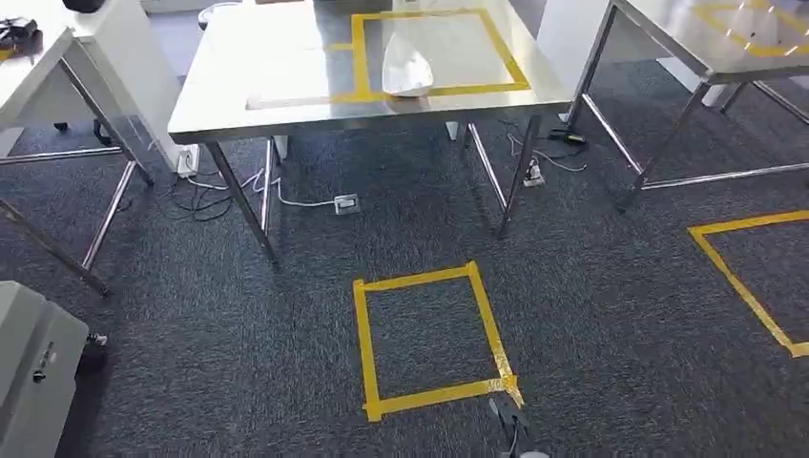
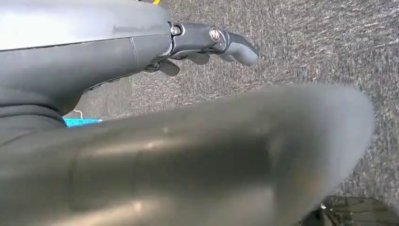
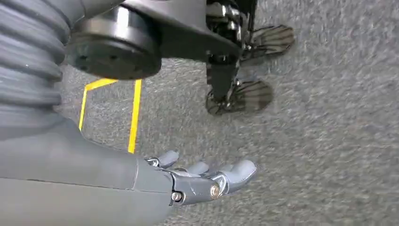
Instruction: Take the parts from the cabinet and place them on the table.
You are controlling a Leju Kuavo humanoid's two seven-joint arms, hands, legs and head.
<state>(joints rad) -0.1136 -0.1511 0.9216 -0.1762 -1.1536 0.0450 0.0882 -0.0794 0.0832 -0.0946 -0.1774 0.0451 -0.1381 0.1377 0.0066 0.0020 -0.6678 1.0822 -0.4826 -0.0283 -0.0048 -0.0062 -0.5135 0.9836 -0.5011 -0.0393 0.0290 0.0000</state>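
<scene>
Ahead, in the head view, a steel table [image 1: 286,95] is standing on dark grey carpet [image 1: 591,305], and a white part [image 1: 407,69] is lying on its top, sitting on the near edge of a yellow tape rectangle [image 1: 506,57] marked on the surface. A yellow tape square [image 1: 367,343] is lying on the carpet in front of the table, with another tape outline [image 1: 735,277] off to the right. A second steel table [image 1: 668,38] is standing at the right, and a white table [image 1: 29,67] at the left. Cables and a power strip [image 1: 345,202] are trailing under the near table. A grey cabinet corner [image 1: 33,372] is showing at the lower left.

Down by the robot's sides, both arms are hanging over the carpet. The left hand [image 2: 207,44] is holding nothing, its fingers [image 2: 242,51] reaching out nearly straight and lying close together. The right hand [image 3: 202,179] is likewise holding nothing, its fingers [image 3: 237,172] extending loosely with small gaps between them, above carpet crossed by yellow tape lines [image 3: 134,115].
</scene>
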